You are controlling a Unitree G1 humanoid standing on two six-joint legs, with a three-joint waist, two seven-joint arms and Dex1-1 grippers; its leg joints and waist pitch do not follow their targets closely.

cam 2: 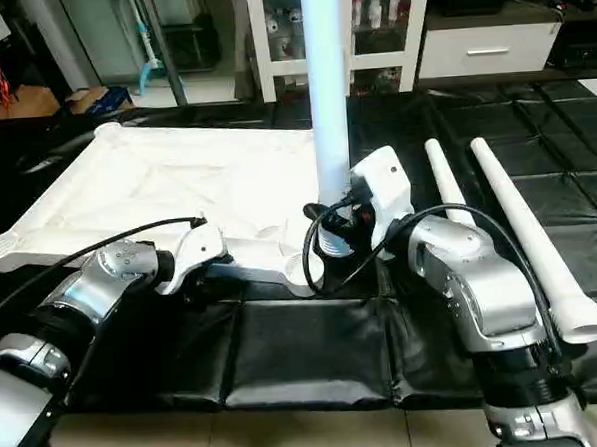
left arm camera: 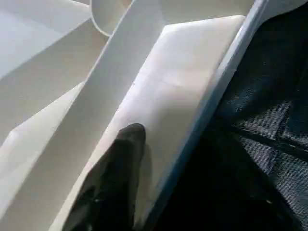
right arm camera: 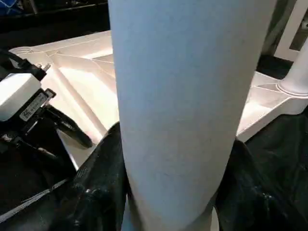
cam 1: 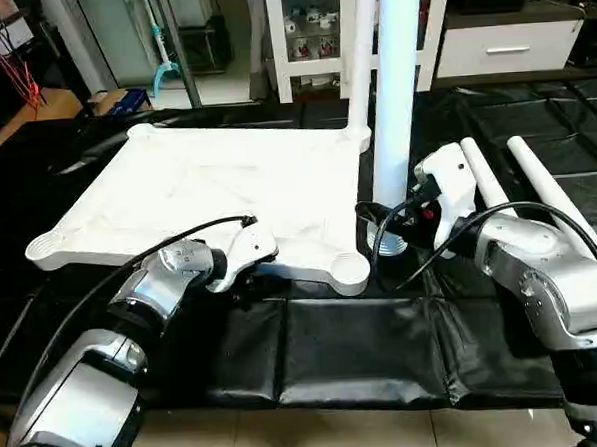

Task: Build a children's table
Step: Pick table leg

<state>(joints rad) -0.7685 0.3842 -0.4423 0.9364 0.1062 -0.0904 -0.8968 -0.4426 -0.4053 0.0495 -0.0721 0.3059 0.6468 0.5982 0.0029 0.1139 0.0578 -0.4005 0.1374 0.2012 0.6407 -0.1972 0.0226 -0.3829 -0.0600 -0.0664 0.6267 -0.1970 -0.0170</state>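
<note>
A black mat (cam 1: 365, 350) covers a work table, and on it the white square tabletop (cam 1: 197, 194) lies underside up, its ribs and round corner sockets showing. At its far right corner one leg (cam 1: 362, 50) already stands upright in a socket. A second leg (cam 1: 400, 88), the widest thing in my right wrist view, stands upright at the near right corner, just past the corner socket (cam 1: 349, 271), and my right gripper (cam 2: 347, 224) is clenched around its lower end, one black finger on each side of the tube (I can see both pads pressed to the plastic). Two more legs (cam 2: 524, 232) lie side by side on the mat to the right of that arm, apart from the tabletop. My left gripper (cam 1: 248, 261) is at the tabletop's near edge, with one black finger (left arm camera: 118, 168) resting on the ribbed underside just inside the rim; I cannot tell whether it grips the edge or merely sits over it. Beyond the mat stands a white glass-door cabinet (cam 1: 313, 27).
</note>
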